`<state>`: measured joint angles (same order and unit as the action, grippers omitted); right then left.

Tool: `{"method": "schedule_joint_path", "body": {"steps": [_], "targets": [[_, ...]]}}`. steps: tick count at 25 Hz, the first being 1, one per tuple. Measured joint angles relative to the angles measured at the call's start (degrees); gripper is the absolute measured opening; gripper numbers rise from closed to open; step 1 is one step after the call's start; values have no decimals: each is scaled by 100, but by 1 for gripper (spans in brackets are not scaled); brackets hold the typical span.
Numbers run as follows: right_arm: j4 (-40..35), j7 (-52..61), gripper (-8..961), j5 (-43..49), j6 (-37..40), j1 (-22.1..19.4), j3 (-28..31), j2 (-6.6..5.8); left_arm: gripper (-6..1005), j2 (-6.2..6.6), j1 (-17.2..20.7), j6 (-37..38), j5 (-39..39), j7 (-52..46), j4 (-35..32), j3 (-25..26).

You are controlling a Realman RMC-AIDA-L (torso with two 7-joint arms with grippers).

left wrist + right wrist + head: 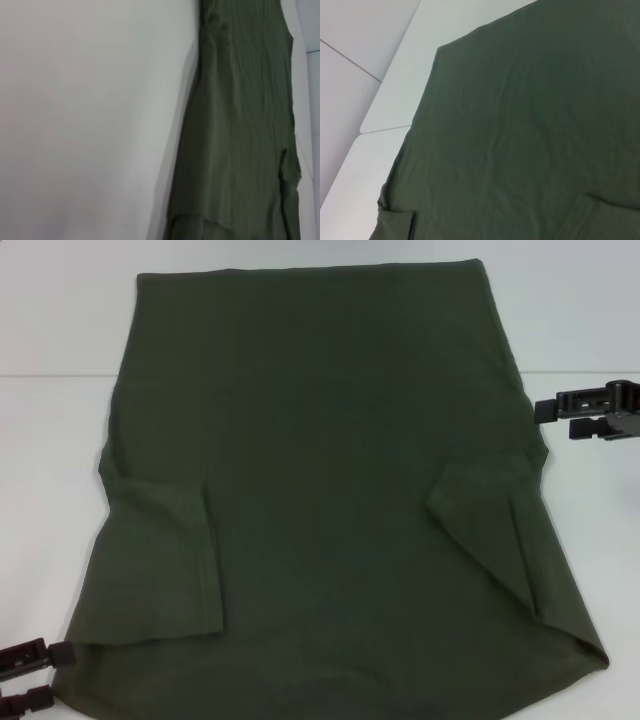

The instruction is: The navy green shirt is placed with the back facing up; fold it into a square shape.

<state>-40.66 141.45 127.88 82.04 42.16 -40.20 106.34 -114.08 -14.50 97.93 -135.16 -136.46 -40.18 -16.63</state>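
The navy green shirt (pixel 320 490) lies flat on the white table (pixel 50 490), plain side up. Both sleeves are folded inward onto the body: the left one (pixel 165 560) and the right one (pixel 490 520). My left gripper (pixel 58 676) is open and empty at the shirt's near left corner, just beside the cloth edge. My right gripper (pixel 555 418) is open and empty beside the shirt's right edge, a little above the folded sleeve. The shirt also shows in the left wrist view (pixel 240 140) and in the right wrist view (pixel 530 125).
A thin seam (pixel 60 375) runs across the table at the far side. Bare white table shows to the left and right of the shirt. The shirt's far edge reaches the top of the head view.
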Motion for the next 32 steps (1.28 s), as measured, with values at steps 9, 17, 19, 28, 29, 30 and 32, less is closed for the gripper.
{"method": "schedule_joint_path", "body": {"steps": [9, 17, 19, 28, 29, 30, 32], "targets": [[13, -3, 832, 0, 21, -6, 4, -1, 758, -55, -159, -261, -2, -3, 148, -189], [-3, 15, 830, -31, 71, -33, 14, -6, 733, -127, -463, -391, -2, 10, 240, -296], [-13, 17, 830, -34, 78, -47, 22, -6, 727, -129, -504, -435, -2, -30, 242, -297], [-6, 0, 828, -35, 113, -80, 96, -18, 663, -137, -501, -502, 13, -94, 179, -293], [0, -1, 828, -35, 117, -87, 101, -20, 623, -139, -503, -513, 12, -99, 178, -296], [3, -1, 828, -35, 120, -96, 109, -22, 584, -141, -503, -525, 12, -103, 178, -296], [4, -2, 827, -35, 140, -127, 138, -27, 505, -143, -501, -539, 11, -105, 177, -297]]}}
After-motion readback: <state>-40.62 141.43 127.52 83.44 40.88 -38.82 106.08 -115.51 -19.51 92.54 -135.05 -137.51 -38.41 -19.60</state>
